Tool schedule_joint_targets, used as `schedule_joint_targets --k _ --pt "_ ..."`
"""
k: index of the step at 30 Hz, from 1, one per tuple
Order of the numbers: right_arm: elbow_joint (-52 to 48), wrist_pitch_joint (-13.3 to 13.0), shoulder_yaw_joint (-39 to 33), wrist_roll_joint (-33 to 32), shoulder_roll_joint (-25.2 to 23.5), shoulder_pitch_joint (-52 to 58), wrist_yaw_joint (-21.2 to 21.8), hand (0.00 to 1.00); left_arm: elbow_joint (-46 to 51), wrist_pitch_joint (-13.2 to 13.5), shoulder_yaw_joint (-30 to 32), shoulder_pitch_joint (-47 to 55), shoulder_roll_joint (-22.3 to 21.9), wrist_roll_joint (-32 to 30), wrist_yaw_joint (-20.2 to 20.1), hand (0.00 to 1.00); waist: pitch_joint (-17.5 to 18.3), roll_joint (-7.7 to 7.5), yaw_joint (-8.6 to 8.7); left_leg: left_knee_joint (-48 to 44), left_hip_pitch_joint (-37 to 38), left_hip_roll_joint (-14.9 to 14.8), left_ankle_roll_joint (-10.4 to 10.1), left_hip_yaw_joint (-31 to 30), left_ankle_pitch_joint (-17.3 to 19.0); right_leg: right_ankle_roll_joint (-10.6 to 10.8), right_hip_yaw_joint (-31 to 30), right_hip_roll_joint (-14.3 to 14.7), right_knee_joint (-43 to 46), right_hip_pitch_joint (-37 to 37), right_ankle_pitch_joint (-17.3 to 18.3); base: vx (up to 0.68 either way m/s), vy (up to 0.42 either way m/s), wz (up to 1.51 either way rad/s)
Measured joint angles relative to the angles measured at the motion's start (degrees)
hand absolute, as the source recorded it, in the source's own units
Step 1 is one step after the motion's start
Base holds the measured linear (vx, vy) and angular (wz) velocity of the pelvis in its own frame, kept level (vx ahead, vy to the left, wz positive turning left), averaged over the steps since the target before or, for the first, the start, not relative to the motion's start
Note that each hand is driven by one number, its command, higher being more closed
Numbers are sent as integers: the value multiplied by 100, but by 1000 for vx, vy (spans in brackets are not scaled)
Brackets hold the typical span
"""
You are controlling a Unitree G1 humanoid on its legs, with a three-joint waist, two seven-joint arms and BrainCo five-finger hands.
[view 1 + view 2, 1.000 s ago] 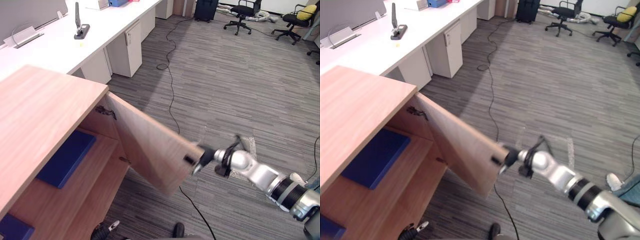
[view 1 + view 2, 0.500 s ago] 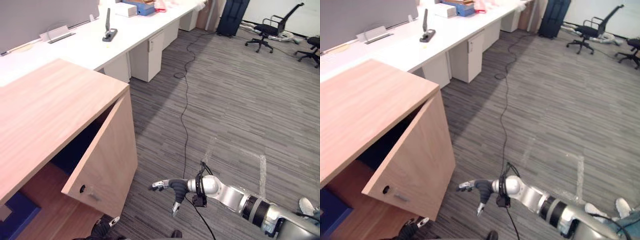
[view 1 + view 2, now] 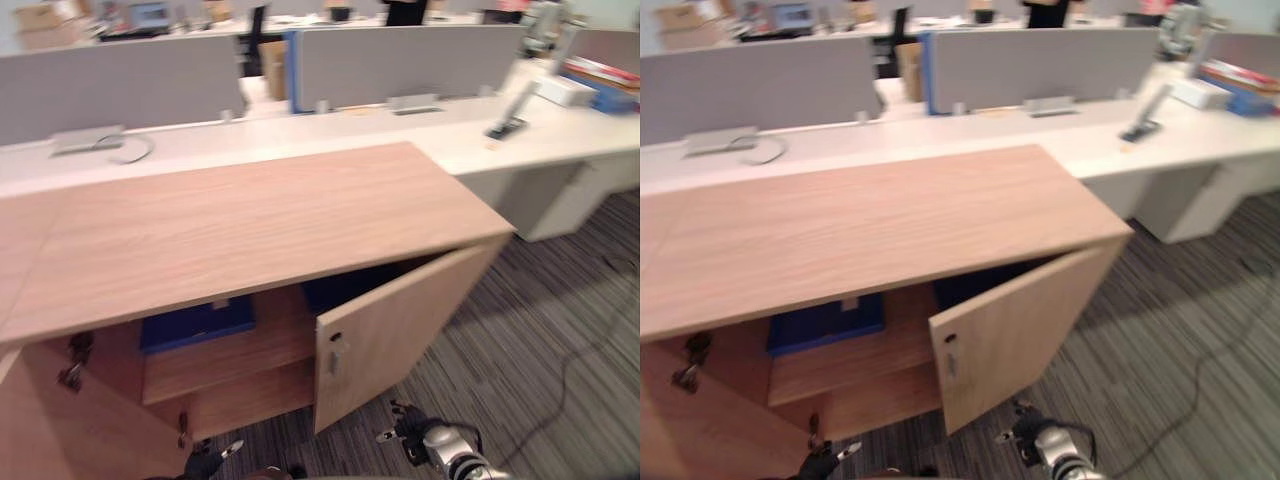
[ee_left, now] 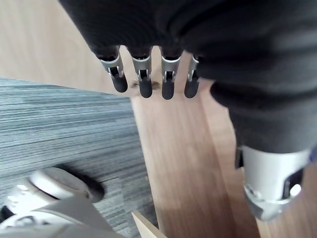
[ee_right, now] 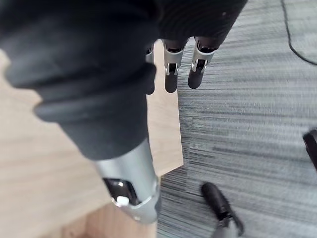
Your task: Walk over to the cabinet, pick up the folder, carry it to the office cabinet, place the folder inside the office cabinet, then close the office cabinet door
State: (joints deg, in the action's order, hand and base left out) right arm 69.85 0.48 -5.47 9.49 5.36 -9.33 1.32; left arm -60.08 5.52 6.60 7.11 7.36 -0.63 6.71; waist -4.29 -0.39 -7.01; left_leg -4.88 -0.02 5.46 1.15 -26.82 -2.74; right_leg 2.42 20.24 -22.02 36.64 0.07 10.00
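Right now the left door [image 3: 55, 435] is standing wide open at the cabinet's [image 3: 250, 215] near left corner. The left hand [image 4: 167, 85] is hanging low beside it over wood and carpet [image 3: 565, 330], fingers straight and relaxed, holding nothing. The folder [image 3: 195, 325], blue, is lying flat on the upper shelf [image 3: 235, 355] inside the cabinet, so placing looks done and closing is the step in hand. The right door [image 3: 400, 335] is sitting ajar, roughly half shut, free edge toward the robot. The right hand [image 5: 170, 74] is hovering low near that door's bottom corner, apart from it, fingers loose and empty.

Risks as I'm judging them:
- A push landing on the door's thin edge instead of its face is likely just glancing off, leaving the door hanging ajar.
- Fingers trailing round the edge are risking a pinch against the frame as the door swings in.
- Can't tell whether the folder's front edge is poking past the shelf; if so, the door is going to stop on it.
- The left door is the big one: with both hands this low, the robot may be finishing the right door and leaving the left one open.
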Motion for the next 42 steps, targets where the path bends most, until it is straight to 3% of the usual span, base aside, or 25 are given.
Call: schedule_joint_targets --k 1,3,6,7,8,9,12,13,15,17,18,19,21,23,24,25,26,28,30,32,35,38,42 --pt "24 13 -207 -191 -24 46 -130 0 0 -16 -2 -6 1 0 2 0 -1 9 12 -26 -76 2 -20 -226 -4 74 -428 216 -207 -95 85 66 -87 184" --pt "60 65 -651 -853 -113 258 -565 0 9 -75 27 -86 -20 -1 41 0 -22 10 154 -210 -354 88 -110 -1008 76 281 -1859 819 -980 -330 237 36 -150 174" --pt "30 124 -572 -1278 -373 560 -770 0 324 -135 331 -120 -184 -6 90 0 -59 -50 148 -584 -414 152 -239 -1482 449 376 -2552 1002 -1704 -286 257 -15 -261 105" --pt "-64 136 -570 -1308 -421 582 -782 0 446 -134 436 -118 -230 -4 109 0 -54 -107 127 -670 -444 159 -267 -1478 557 351 -2550 999 -1904 -273 231 -45 -334 54" --pt "-124 149 -568 -1314 -572 607 -792 0 618 -127 585 -120 -239 -3 119 0 -23 -288 121 -754 -538 171 -359 -1403 714 434 -2477 973 -2144 -276 63 -56 -366 88" --pt "-311 152 -565 -1292 -633 664 -793 0 690 -130 705 -217 -403 24 127 0 -27 -253 214 -824 -655 -121 -599 -1317 761 607 -2004 1098 -2052 -260 25 -78 -455 118" --pt "-504 156 -578 -1283 -513 771 -831 0 820 -79 807 -224 -856 102 135 0 22 49 318 -1175 -790 -732 -886 -673 948 375 -1359 1525 -1982 -60 160 21 -361 102" --pt "-526 136 -574 -1281 -541 781 -834 0 812 -64 877 -205 -885 164 136 0 -6 52 310 -924 -761 -914 -1079 -733 784 283 -1208 1649 -1922 -32 224 91 -354 70" --pt "-535 66 -584 -1283 -582 778 -836 0 806 -45 981 -200 -912 508 139 0 -42 73 286 -715 -809 -1049 -1128 -665 535 213 -976 1756 -1923 28 271 62 -281 68" --pt "-561 -14 -723 -1282 -602 767 -835 0 805 -20 1090 -206 -908 696 146 0 -142 23 341 -708 -1069 -1099 -930 217 234 166 -615 1673 -1971 40 277 6 -140 95" --pt "-517 -33 -938 -1279 -641 727 -825 0 773 -31 1178 -225 -868 760 146 0 -197 -37 392 -767 -1217 -1282 -565 1380 180 66 -336 1624 -2102 82 205 1 -95 92" --pt "-471 -39 -1168 -1276 -673 654 -818 0 618 -35 1135 -279 -761 771 146 0 -337 -25 404 -1612 -1491 -1637 -203 2684 604 50 -133 1604 -2128 193 195 14 -67 88" --pt "-455 -51 -1482 -1263 -610 669 -813 0 537 -63 1003 -246 -657 852 120 0 -358 52 441 -2924 -1591 -2071 -57 4036 1076 51 205 1575 -2202 374 196 43 -5 83" --pt "-432 -34 -1589 -1261 -516 714 -822 0 467 -58 688 -252 -586 816 63 0 -351 146 486 -3318 -1406 -2182 -3 4755 1474 115 467 1529 -2225 507 235 58 92 88" --pt "-436 -32 -1616 -1282 -485 673 -827 0 396 -66 502 -319 -534 774 21 0 -372 205 526 -2961 -1378 -2013 -56 4917 1544 222 567 1518 -2146 503 306 58 102 108" --pt "-362 -10 -1774 -1293 -531 677 -825 0 352 -75 378 -391 -437 771 -18 0 -400 52 544 -2442 -1342 -1632 -29 4806 1372 208 574 1432 -2294 477 320 53 79 116" --pt "-288 -6 -1892 -1311 -555 663 -828 0 353 -78 325 -412 -400 767 -32 0 -438 -11 571 -2134 -1242 -1435 6 4717 1203 175 559 1400 -2453 519 278 22 36 126" --pt "-213 17 -2215 -1471 -549 687 -833 0 326 -127 219 -377 -366 749 -91 0 -435 -53 611 -1123 -869 -817 104 4403 651 66 553 1286 -2792 777 121 10 14 120" --pt "-229 36 -2190 -1572 -482 677 -818 0 343 -128 32 -289 -368 751 -146 0 -382 63 612 213 -484 -347 162 4082 -133 85 651 1128 -2824 752 110 9 47 98" --pt "-280 -26 -2135 -1672 -477 622 -835 0 319 -151 -19 -273 -377 745 -156 0 -382 180 625 1014 -331 -252 138 3815 -642 145 853 1185 -2842 686 75 2 4 69" --pt "-275 -42 -2013 -1733 -542 657 -865 0 338 -142 -1 -269 -371 785 -173 0 -418 76 597 1031 -182 -261 101 3652 -672 148 878 1208 -2847 902 73 -16 -43 30" --pt "-279 -52 -1741 -1732 -530 658 -860 0 338 -121 -5 -236 -383 849 -183 0 -416 67 605 1035 -107 -267 87 3642 -679 160 859 1232 -2904 994 84 -39 -42 0" --pt "-281 -56 -1678 -1732 -506 669 -862 0 466 -118 80 -113 -385 1422 -200 0 -421 61 618 1037 -105 -283 56 3624 -676 188 855 1248 -2933 1005 132 -48 -14 2"
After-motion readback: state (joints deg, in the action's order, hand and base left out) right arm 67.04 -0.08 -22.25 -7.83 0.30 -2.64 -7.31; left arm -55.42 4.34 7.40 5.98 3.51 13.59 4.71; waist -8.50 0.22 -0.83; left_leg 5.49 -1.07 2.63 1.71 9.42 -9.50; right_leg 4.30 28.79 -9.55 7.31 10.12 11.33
